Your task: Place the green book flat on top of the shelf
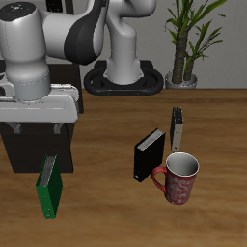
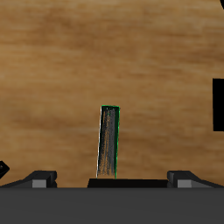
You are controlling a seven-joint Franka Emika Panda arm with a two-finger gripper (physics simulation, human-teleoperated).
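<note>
Gripper (image 1: pixel 45 135) open, jaws spread above green book (image 1: pixel 48 186) | book upright on table (image 1: pixel 106 217) before black shelf (image 1: pixel 21 150) | likely light, rigid, slick; pinch top edge across covers.

Green book (image 1: pixel 48 187) upright near the tabletop (image 1: pixel 106 212) front edge, directly beneath the pincer (image 1: pixel 41 127), fingers visible; black shelf (image 1: pixel 29 147) behind it; at three o'clock, black book (image 1: pixel 150 154), red mug (image 1: pixel 179 178), thin grey-white book (image 1: pixel 177 127) standing close together.
</note>
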